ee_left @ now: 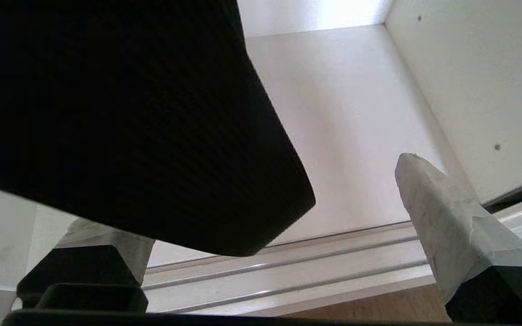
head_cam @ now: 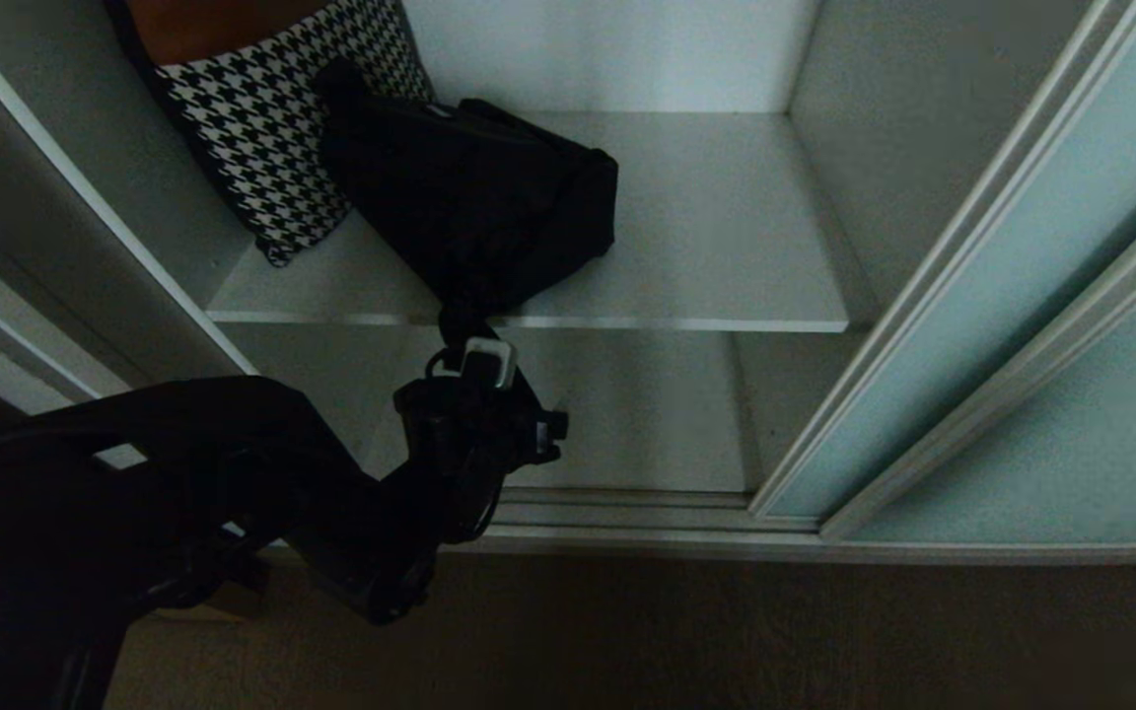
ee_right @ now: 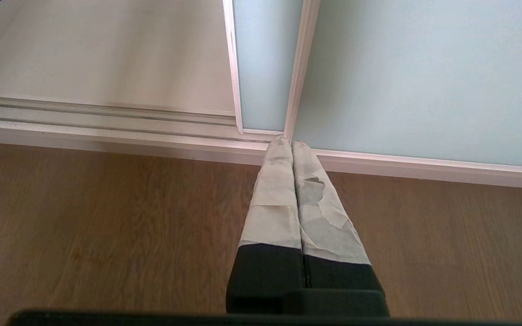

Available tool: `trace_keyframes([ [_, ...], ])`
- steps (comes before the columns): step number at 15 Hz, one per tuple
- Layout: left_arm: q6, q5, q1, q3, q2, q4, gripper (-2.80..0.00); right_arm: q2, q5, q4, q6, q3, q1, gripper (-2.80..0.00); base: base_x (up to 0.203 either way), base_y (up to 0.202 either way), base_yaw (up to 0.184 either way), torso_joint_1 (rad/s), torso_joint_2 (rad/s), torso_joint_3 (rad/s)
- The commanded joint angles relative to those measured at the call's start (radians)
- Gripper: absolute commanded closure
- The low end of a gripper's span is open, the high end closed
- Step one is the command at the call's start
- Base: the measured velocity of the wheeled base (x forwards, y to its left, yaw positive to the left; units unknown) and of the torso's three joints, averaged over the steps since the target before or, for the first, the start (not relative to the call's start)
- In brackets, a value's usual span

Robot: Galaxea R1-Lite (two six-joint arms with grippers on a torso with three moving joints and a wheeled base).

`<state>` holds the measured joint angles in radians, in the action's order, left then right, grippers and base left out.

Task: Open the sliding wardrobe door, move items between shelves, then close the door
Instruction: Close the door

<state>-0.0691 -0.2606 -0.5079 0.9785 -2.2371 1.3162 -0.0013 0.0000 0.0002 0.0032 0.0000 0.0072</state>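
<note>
Left fingers spread wide, nothing clamped, just below bag at centre frame on upper shelf, corner drooping over the edge. Soft, light, floppy by the look: best pinched at strap or overhanging corner. Right fingers pressed together, parked by door.

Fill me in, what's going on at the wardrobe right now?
The sliding wardrobe door stands open. The left gripper, fingers spread wide, sits at the upper shelf's front edge, right under the black bag, which lies on that shelf beside a houndstooth cushion. The right gripper is shut, parked low near the floor.
</note>
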Motion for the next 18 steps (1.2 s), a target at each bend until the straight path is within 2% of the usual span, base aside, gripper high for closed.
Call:
trace_keyframes([
  [1,0.0,-0.003,0.013,0.043,-0.044,0.007,-2.8,-0.002,0.0,0.0,0.001,0.0,0.0,0.0,0.0,0.0,0.0,0.0,0.0,0.0],
  [9,-0.005,-0.009,0.036,0.117,-0.093,-0.002,-2.8,-0.002,0.0,0.0,0.001,0.0,0.0,0.0,0.0,0.0,0.0,0.0,0.0,0.0],
  [12,-0.011,-0.009,0.038,0.182,-0.099,-0.035,-2.8,-0.002,0.0,0.0,0.0,0.0,0.0,0.0,0.0,0.0,0.0,0.0,0.0,0.0],
  [15,-0.011,-0.009,0.037,0.183,-0.098,-0.039,-2.8,-0.002,0.0,0.0,0.0,0.0,0.0,0.0,0.0,0.0,0.0,0.0,0.0,0.0],
  [18,-0.009,-0.005,0.035,0.122,-0.018,-0.051,-2.8,-0.002,0.0,0.0,0.0,0.0,0.0,0.0,0.0,0.0,0.0,0.0,0.0,0.0],
])
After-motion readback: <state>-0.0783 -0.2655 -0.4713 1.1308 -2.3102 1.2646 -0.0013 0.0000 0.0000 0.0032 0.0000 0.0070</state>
